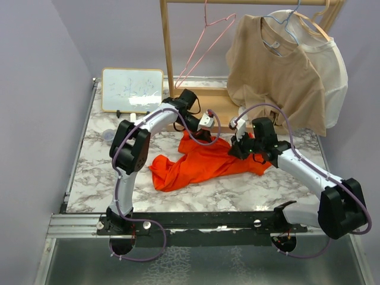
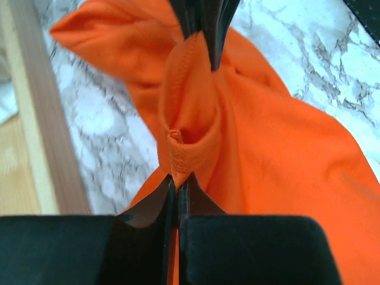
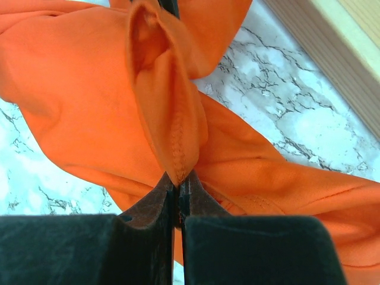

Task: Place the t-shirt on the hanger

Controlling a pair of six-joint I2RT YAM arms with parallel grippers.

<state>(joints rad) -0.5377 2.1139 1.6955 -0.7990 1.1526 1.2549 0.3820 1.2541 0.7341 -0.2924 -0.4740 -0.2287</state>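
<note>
The orange-red t-shirt lies crumpled on the marble table, its upper part lifted between my two grippers. My left gripper is shut on a hemmed fold of the t-shirt. My right gripper is shut on another hemmed fold of the t-shirt. Each wrist view shows the other gripper's black fingers pinching the far end of the same stretched fold. The pink wire hanger hangs by its hook from the wooden rack's top bar, behind and above the left gripper.
A wooden rack stands at the table's back; its base rail shows in the wrist views. A tan t-shirt on a light-blue hanger and a white t-shirt hang at right. A small whiteboard leans at back left.
</note>
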